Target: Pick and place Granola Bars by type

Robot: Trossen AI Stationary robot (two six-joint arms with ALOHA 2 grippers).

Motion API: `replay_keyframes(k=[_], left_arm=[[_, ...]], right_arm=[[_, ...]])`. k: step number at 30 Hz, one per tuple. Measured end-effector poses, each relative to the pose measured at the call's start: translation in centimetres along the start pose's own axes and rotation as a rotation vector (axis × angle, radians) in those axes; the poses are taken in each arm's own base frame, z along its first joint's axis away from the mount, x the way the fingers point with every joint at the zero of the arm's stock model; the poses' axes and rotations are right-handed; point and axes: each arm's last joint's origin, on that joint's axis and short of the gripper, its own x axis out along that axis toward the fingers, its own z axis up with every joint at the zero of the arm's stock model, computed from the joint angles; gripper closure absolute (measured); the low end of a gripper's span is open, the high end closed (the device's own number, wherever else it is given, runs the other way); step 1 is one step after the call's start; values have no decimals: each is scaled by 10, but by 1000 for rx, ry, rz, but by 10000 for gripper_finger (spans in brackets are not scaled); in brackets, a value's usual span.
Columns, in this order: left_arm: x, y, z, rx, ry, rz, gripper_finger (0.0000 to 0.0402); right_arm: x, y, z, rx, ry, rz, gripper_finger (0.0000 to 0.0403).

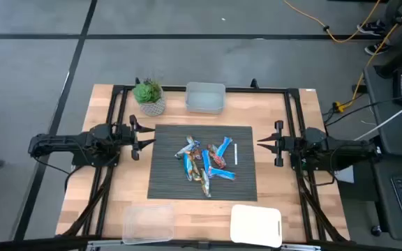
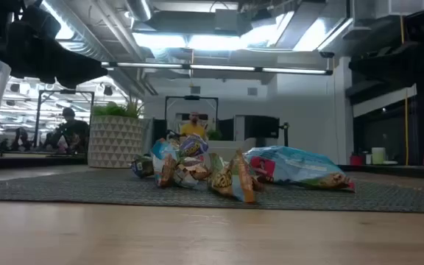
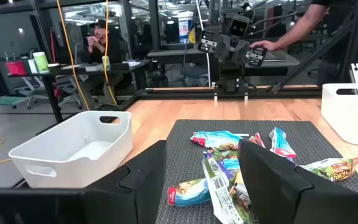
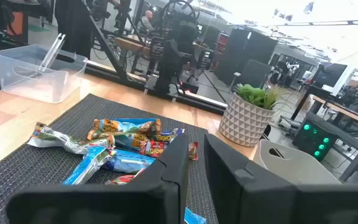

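Note:
The granola bars lie in a loose pile of blue, blue-and-red and gold wrappers on the middle of a dark ribbed mat, some resting on one another. A thin white stick lies beside the pile. My left gripper hovers at the mat's left edge, open and empty, pointing at the pile. My right gripper hovers at the mat's right edge, its fingers only a narrow gap apart with nothing between them.
A potted plant and a pale bin stand at the table's far side. A clear container sits near left and a white container near right. Black frame rails run along the table's sides. People show in the room beyond.

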Motion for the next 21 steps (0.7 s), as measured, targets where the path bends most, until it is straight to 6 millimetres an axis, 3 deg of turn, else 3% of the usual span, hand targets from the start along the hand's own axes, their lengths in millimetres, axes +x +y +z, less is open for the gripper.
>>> replay_keyframes(k=[21], left_arm=[[0, 0, 0, 0, 0, 0, 210]], right_arm=[[0, 0, 0, 0, 0, 0, 347]])
